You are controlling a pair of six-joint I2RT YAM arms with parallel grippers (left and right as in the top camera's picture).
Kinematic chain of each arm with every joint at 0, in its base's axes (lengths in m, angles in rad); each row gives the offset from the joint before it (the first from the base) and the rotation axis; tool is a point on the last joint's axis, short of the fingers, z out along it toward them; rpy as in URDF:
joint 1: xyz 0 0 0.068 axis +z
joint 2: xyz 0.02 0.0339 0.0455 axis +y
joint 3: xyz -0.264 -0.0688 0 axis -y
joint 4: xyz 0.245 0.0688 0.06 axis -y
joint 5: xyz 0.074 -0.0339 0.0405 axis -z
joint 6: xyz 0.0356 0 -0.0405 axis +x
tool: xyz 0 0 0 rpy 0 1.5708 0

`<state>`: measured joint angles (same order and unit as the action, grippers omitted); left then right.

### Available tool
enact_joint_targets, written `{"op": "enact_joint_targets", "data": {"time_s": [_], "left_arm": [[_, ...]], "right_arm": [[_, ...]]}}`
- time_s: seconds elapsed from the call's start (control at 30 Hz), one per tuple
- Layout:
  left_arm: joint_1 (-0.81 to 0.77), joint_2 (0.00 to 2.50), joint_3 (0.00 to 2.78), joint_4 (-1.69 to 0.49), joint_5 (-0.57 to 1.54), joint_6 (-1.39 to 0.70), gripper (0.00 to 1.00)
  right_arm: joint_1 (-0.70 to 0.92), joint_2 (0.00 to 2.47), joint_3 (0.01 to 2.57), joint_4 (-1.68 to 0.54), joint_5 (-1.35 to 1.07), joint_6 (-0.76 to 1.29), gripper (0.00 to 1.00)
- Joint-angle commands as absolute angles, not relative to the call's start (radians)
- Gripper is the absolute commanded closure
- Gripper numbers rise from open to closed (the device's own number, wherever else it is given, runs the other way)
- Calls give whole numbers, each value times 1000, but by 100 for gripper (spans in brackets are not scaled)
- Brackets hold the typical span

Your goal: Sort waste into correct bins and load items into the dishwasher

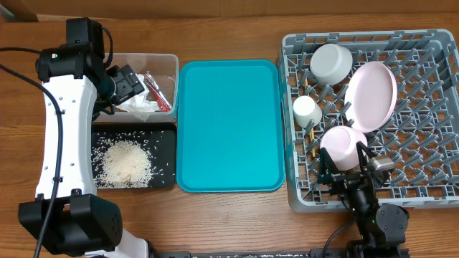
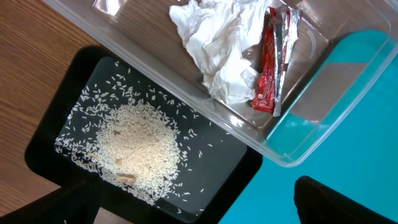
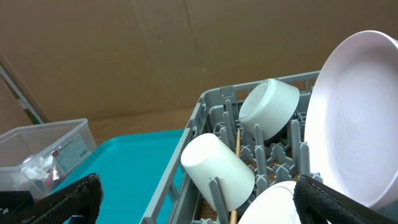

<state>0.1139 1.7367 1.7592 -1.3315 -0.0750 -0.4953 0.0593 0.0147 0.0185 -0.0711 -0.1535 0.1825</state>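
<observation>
The clear tub holds the crumpled white tissue and the red foil wrapper. The black tray in front of it holds a heap of white rice. My left gripper hovers over the tub's left side, open and empty. The grey dish rack holds the grey bowl, pink plate, white cup, pink bowl and chopsticks. My right gripper is open and empty at the rack's front, right by the pink bowl.
The teal serving tray lies between the bins and the rack, with nothing on it. Bare wooden table runs along the front and back edges. The right wrist view shows the cup leaning on a peg beside a chopstick.
</observation>
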Motion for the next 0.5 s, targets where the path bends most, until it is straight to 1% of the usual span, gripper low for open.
{"op": "enact_joint_targets", "data": {"time_s": [0.0, 0.27, 0.47], "left_arm": [[118, 1734, 1781, -1331, -78, -494, 0], [112, 1735, 1781, -1331, -81, -494, 0], [99, 1660, 1781, -1331, -81, -494, 0]], "right_arm": [[55, 3, 8, -67, -159, 183, 0], [55, 3, 8, -67, -159, 183, 0], [55, 3, 8, -67, -159, 183, 0]]}}
